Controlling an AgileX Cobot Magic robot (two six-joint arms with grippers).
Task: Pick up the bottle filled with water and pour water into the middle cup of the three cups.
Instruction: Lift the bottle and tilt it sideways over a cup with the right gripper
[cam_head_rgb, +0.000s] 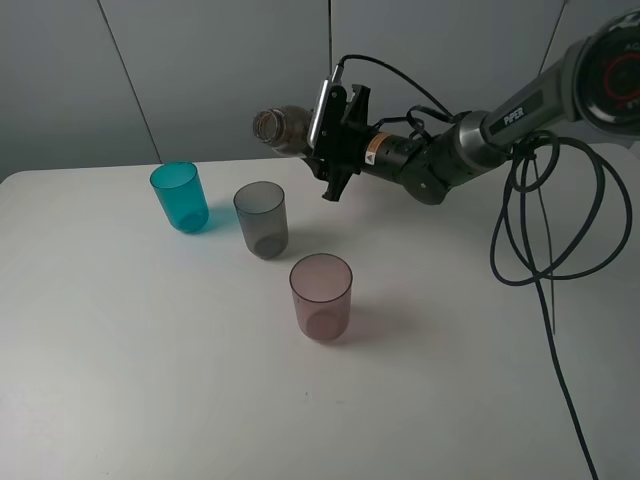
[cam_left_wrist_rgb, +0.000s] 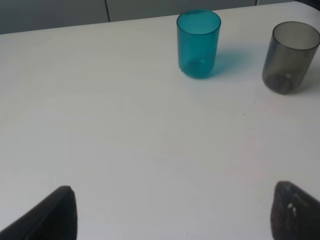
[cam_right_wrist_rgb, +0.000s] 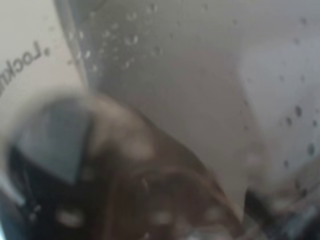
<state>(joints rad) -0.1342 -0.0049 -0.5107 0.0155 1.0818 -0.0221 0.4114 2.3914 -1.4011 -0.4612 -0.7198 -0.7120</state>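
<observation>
My right gripper (cam_head_rgb: 325, 128) is shut on the smoky brown bottle (cam_head_rgb: 283, 127) and holds it tipped on its side in the air, its open neck pointing left, above and behind the smoky grey middle cup (cam_head_rgb: 261, 219). The bottle (cam_right_wrist_rgb: 165, 125) fills the right wrist view, blurred, with droplets on its wall. The teal-blue cup (cam_head_rgb: 180, 197) stands left of the grey cup and the pinkish-mauve cup (cam_head_rgb: 321, 296) stands in front and to its right. The left wrist view shows the teal cup (cam_left_wrist_rgb: 198, 43) and the grey cup (cam_left_wrist_rgb: 291, 56). My left gripper (cam_left_wrist_rgb: 172, 215) is open and empty, well above the table.
The white table (cam_head_rgb: 150, 360) carries only the three cups. A black cable (cam_head_rgb: 545, 240) hangs from the right arm down over the table's right side. A grey wall stands behind the table.
</observation>
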